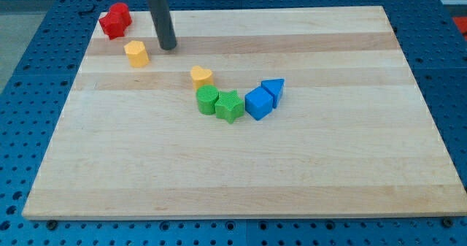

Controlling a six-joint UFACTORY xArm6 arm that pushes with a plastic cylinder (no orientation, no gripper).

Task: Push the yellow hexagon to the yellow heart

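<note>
The yellow hexagon (136, 53) sits near the view's top left corner of the wooden worktop (241, 173), well apart from the yellow heart (201, 76), which lies down and toward the view's right of it, just above the green blocks. My tip (168, 47) rests on the board just to the view's right of the hexagon, slightly higher in the view, close beside it but with a sliver of wood showing between, so I judge there is no contact at this moment. There is no hand on this arm, only the plain rod, so nothing to open or close. The hexagon looks like a small rigid block, probably light, and should slide easily on the smooth wood; being short and flat-sided it is unlikely to tip, but a push off its centre may spin it or let it slip past the rod. The face to press is the one on its upper left in the view, opposite the heart, so the tip would have to get round behind it. Counting: two yellow blocks, the hexagon and the heart; two green, a green cylinder (207, 99) and a green star (229, 106); two blue, a blue cube (258, 103) and a blue triangle (273, 90); and red blocks (115, 20) at the top left corner, which seem to be two pressed together, though I cannot tell their shapes
</note>
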